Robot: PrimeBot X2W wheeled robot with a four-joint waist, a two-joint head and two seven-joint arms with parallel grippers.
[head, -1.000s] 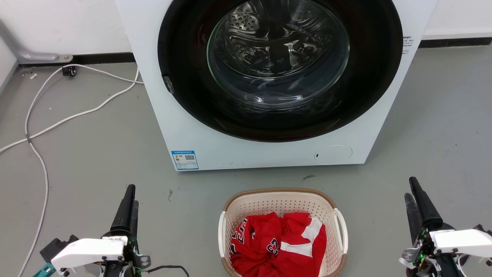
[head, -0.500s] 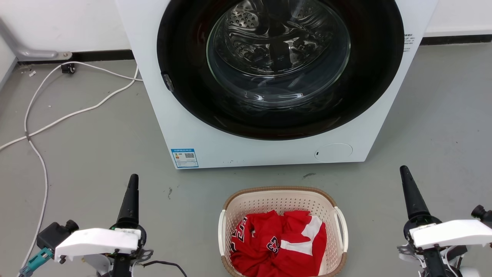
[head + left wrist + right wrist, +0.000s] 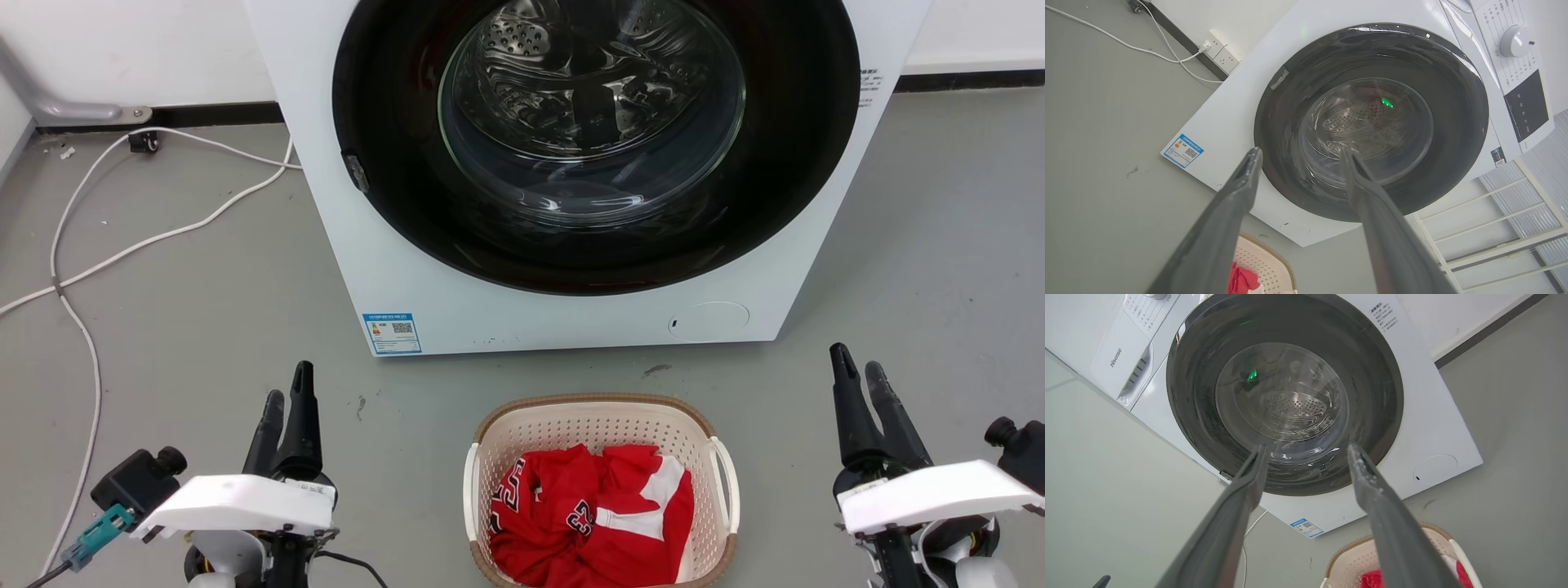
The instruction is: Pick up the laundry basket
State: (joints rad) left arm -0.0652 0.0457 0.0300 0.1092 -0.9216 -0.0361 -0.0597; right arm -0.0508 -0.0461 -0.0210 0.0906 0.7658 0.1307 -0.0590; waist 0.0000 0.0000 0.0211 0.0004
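The laundry basket (image 3: 602, 425), cream with a brown rim and white side handles, sits on the grey floor at the bottom centre of the head view, holding a crumpled red jersey (image 3: 592, 514). My left gripper (image 3: 287, 384) stands open well to the basket's left, fingers pointing up, empty. On the far side, my right gripper (image 3: 857, 363) is open and empty too, well clear of the right handle (image 3: 725, 482). A corner of the basket (image 3: 1265, 265) peeks between the left fingers (image 3: 1237, 196). The basket (image 3: 1355, 559) also lies low in the right wrist view.
A white washing machine (image 3: 392, 245) with a dark round glass door (image 3: 592, 131) stands directly behind the basket. White cables (image 3: 90, 269) trail over the floor at the left, toward a wall socket (image 3: 1220, 55). A white rack (image 3: 1494, 228) stands beside the machine.
Both grippers have turned about their wrists, so two separate fingers now show on each. Both have shifted slightly inward and up the view.
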